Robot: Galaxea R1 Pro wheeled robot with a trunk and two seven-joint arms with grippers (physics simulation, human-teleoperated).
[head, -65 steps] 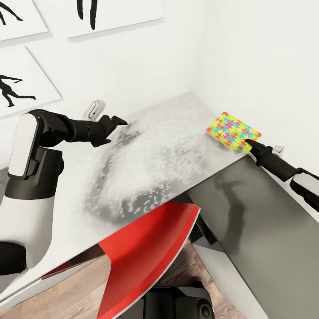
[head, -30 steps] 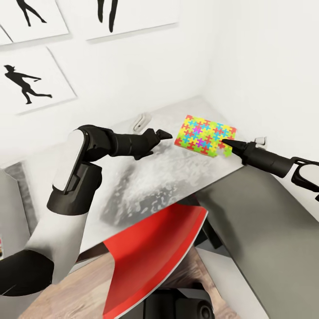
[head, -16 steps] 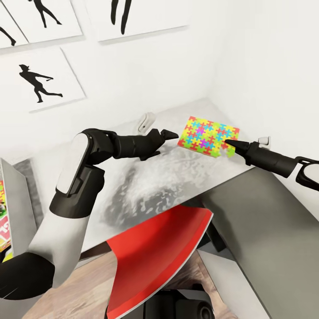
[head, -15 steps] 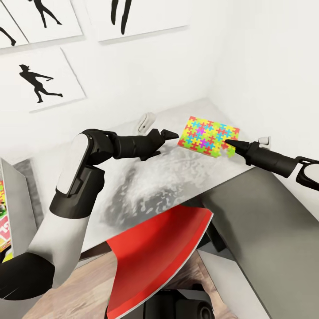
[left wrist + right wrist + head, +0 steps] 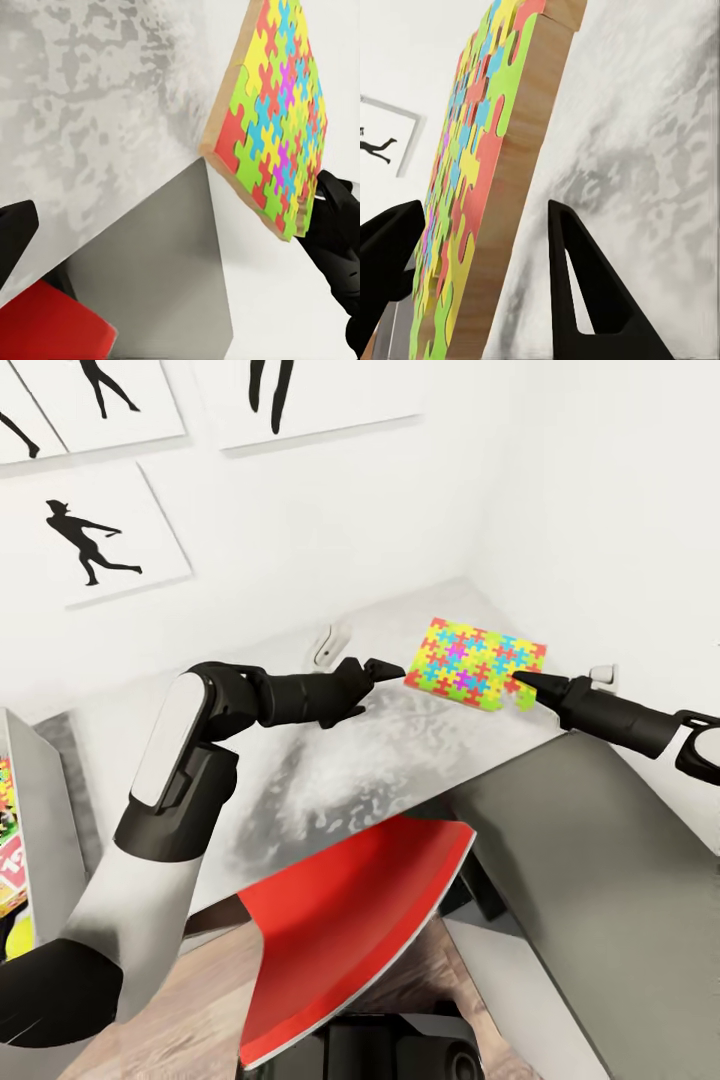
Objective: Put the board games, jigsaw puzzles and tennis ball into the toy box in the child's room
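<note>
The jigsaw puzzle (image 5: 476,676) is a flat wooden board covered in bright interlocking pieces of green, yellow, red, blue and purple. It sits above the far right part of the grey mottled table (image 5: 330,780), near the corner where the 2 white walls meet. Whether it rests on the table or is lifted off it cannot be told from the head view.

The right gripper (image 5: 528,683) meets the puzzle at its right edge. In the right wrist view its 2 black fingers (image 5: 581,281) stand apart with the board's wooden edge (image 5: 521,172) running between them, 1 finger on the coloured face side and 1 on the underside. The jaws bracket the board, but firm contact on both sides cannot be confirmed.

The left gripper (image 5: 385,669) points at the puzzle's left edge, just beside it; its fingers stand wide apart in the head view. The left wrist view shows the puzzle (image 5: 274,120) from its corner, with the black right gripper (image 5: 337,225) at the far edge.

A white wall fitting (image 5: 326,644) sits behind the left arm. Framed silhouette pictures (image 5: 95,545) hang on the wall. A red chair (image 5: 350,920) stands below the table's front edge, over wooden flooring (image 5: 190,1020).
</note>
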